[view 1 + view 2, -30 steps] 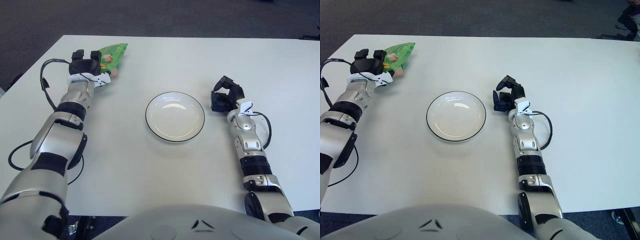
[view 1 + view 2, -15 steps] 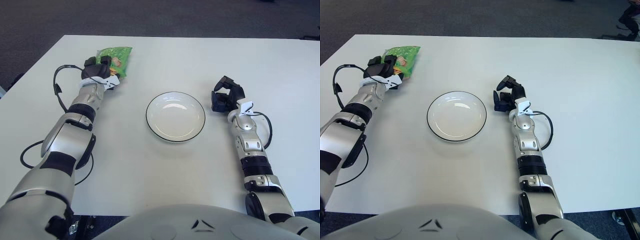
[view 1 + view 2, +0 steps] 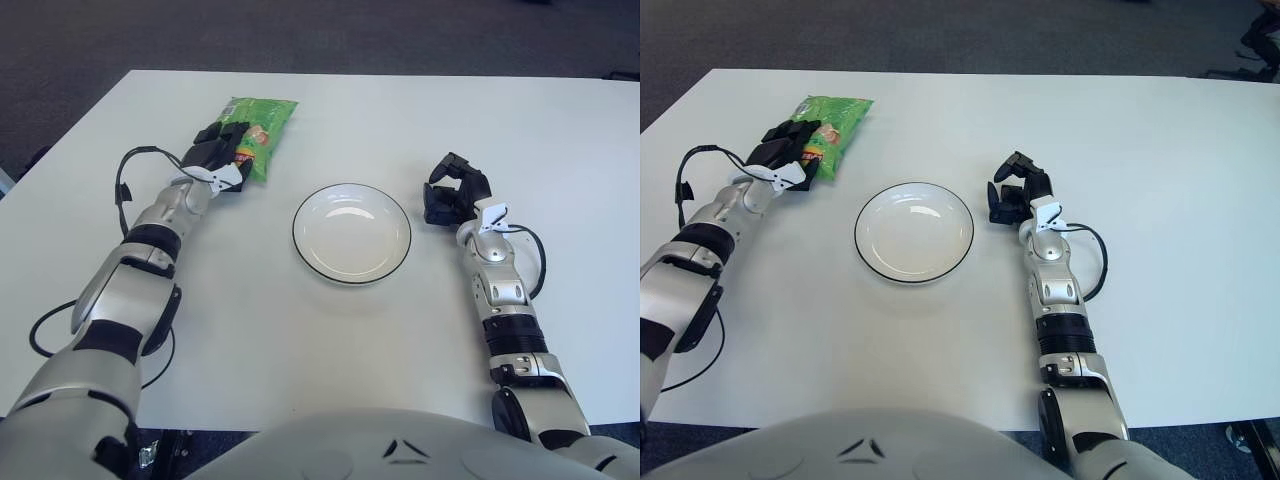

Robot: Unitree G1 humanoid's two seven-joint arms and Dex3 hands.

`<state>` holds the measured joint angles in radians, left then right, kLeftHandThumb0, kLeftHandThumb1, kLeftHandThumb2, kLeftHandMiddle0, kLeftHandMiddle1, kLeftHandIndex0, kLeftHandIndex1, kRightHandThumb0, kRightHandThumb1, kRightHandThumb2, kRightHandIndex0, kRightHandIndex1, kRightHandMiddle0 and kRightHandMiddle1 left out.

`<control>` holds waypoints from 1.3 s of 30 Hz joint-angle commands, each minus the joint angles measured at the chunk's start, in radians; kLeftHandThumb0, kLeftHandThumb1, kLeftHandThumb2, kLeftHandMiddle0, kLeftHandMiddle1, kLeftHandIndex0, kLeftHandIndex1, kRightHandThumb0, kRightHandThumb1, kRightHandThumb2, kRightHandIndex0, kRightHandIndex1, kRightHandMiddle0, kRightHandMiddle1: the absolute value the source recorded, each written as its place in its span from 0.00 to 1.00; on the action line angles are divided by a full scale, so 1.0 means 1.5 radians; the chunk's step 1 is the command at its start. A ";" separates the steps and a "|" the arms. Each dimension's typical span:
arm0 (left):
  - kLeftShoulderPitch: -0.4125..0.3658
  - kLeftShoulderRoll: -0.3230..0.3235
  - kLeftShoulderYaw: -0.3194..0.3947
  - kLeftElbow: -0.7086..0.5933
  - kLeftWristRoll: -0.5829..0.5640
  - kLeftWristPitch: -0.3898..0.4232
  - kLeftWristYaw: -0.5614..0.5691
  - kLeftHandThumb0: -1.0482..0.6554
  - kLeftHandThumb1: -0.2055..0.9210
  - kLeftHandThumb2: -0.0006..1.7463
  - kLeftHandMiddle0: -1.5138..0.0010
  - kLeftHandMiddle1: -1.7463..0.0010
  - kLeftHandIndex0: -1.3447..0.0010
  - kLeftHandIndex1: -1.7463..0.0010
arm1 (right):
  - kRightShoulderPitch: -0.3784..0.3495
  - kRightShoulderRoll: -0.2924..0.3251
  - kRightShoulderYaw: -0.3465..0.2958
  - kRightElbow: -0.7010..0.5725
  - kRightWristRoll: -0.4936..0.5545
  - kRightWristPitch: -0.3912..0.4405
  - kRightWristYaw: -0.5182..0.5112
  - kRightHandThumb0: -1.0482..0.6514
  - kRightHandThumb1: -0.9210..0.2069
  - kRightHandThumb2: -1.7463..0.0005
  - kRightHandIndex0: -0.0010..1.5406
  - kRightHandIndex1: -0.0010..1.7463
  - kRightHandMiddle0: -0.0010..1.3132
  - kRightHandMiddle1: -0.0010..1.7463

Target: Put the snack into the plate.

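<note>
A green snack bag is held at the table's back left by my left hand, whose dark fingers are curled around its near end. The bag shows to the left of and a little behind the white plate with a dark rim, which stands in the middle of the table with nothing in it. My right hand shows just right of the plate with its fingers curled and nothing in them. The same bag and plate appear in the right eye view.
A white table carries everything. A black cable loops beside my left forearm, and another beside my right forearm. Dark floor lies beyond the table's far edge.
My left hand has carried the snack bag to the right, toward the plate, and the bag has turned so its long side points away from me. The right hand has not moved.
</note>
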<state>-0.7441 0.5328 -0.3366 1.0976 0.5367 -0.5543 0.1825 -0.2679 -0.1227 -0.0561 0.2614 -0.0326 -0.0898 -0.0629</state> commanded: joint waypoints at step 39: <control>0.489 0.194 0.152 -0.730 -0.030 -0.010 -0.196 0.13 1.00 0.61 0.68 0.33 0.87 0.23 | 0.080 -0.003 0.015 -0.004 -0.023 0.070 0.003 0.31 0.62 0.18 0.87 1.00 0.53 1.00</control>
<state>-0.0479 0.8255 -0.1140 0.0359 0.4603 -0.6067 -0.0715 -0.2273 -0.1286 -0.0405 0.1874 -0.0535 -0.0194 -0.0677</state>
